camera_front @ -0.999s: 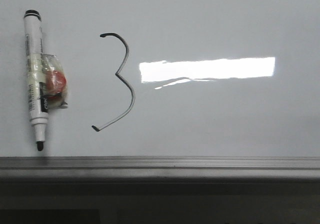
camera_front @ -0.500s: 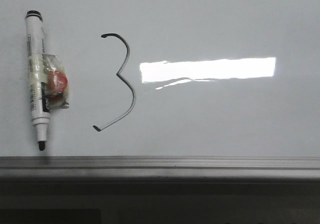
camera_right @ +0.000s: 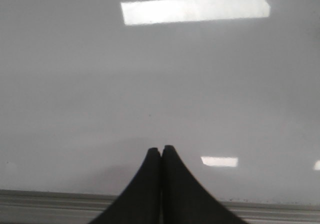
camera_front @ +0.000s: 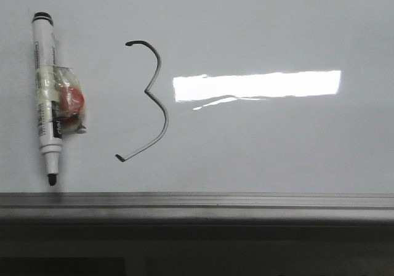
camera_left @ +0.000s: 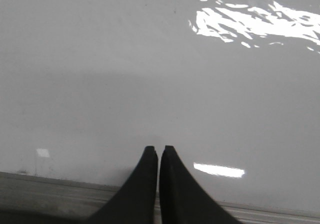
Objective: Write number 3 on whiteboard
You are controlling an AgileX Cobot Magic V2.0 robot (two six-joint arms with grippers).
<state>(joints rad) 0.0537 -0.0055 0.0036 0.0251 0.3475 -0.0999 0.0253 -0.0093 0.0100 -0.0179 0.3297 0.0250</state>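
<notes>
A thin dark 3 with two round bumps sits on the white board beside a marker whose label is too blurry to read, and both jaws are closed, holding nothing.

This is looking like a robot test bench in a lab or office rather than a home. A glossy whiteboard is lying flat and filling the front view, with a grey metal rail running along its near edge. A long rectangular ceiling light is reflecting off the board, the kind of strip lighting found in workrooms. Just ahead of the closed black fingertips, both wrist views are showing the same bare white surface.
</notes>
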